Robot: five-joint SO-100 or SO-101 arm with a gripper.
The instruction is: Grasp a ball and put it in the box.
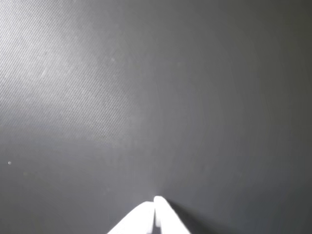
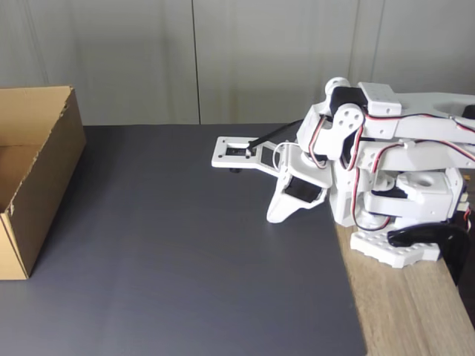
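Observation:
The ball is out of view. In the fixed view the brown cardboard box [image 2: 50,178] stands open-topped at the left edge of the dark mat. The part of its inside that I can see holds nothing. The white arm is folded up at the right, and its gripper [image 2: 276,217] is held nearly level with its tip just above the mat, far from the box. From the wrist view the gripper [image 1: 156,201] shows as two white fingertips pressed together at the bottom edge, shut with nothing between them, over bare dark mat.
A dark grey mat [image 2: 185,259] covers most of the table. Bare wood [image 2: 408,311] shows at the right, where the arm's base [image 2: 393,248] is clamped. A grey wall stands behind.

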